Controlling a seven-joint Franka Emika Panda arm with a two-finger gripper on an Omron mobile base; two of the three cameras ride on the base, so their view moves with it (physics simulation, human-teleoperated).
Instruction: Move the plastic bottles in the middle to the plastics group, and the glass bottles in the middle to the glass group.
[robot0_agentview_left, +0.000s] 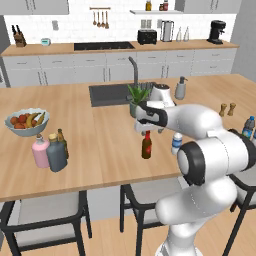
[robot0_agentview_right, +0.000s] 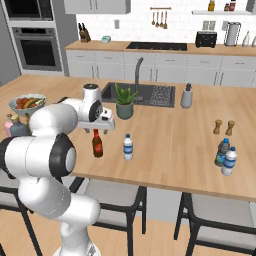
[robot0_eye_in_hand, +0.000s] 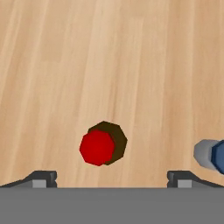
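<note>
Gripper (robot0_eye_in_hand: 112, 177) hangs directly over the brown bottle (robot0_agentview_left: 146, 145), fingers spread wide and holding nothing. In the hand view the red cap (robot0_eye_in_hand: 97, 147) sits between the two fingertips and a little above them.

Brown bottle stands upright mid-counter, near the front edge, with the small plastic bottle (robot0_agentview_right: 128, 147) just to its right, apart from it.

Handling, as a judgement: glass, so rigid, smooth and probably slippery; slim and tall, so easy to tip if nudged off-centre. Best hold looks like the neck just under the cap, or the upper body, fingers closing square across it.

Glass group sits far left on the counter: pink bottle (robot0_agentview_left: 40, 152), grey-blue bottle (robot0_agentview_left: 56, 153) and olive bottle (robot0_agentview_left: 61, 137) close together, fruit bowl (robot0_agentview_left: 27, 122) behind them.

Counter (robot0_agentview_left: 105, 145) is flat pale wood. Sink (robot0_agentview_left: 107, 93) and potted plant (robot0_agentview_right: 124, 102) lie farther back. Plastic pair (robot0_agentview_right: 225, 156) stands far right.
</note>
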